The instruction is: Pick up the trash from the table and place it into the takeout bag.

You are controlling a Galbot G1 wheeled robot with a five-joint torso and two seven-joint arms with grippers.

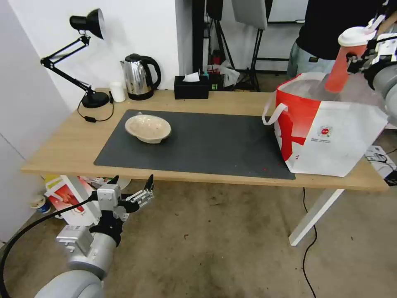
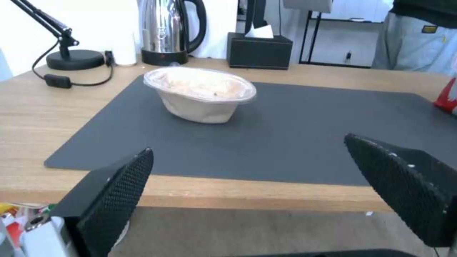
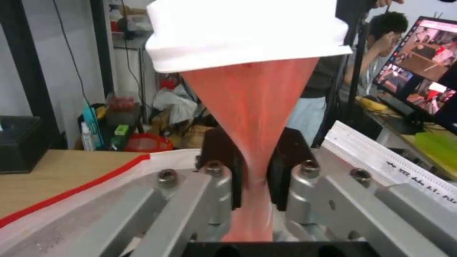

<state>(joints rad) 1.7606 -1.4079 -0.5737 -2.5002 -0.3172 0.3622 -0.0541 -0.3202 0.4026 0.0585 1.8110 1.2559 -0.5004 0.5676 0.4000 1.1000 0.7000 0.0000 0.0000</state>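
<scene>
The red cup (image 3: 250,117) is clamped between the right gripper's (image 3: 252,178) fingers (image 3: 281,171) over the takeout bag (image 1: 331,132); the left gripper's (image 1: 131,182) fingers are spread in front of the bench (image 1: 62,145).

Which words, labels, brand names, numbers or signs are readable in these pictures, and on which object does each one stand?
None can be read as text.
Takeout bag: a small round red logo with tiny lines of print under it, too small to read.
Edge of the bag beside the right claw, which grips the red cup: a row of dark print, blurred.
Box on the floor under the table: red printing, not legible.
</scene>
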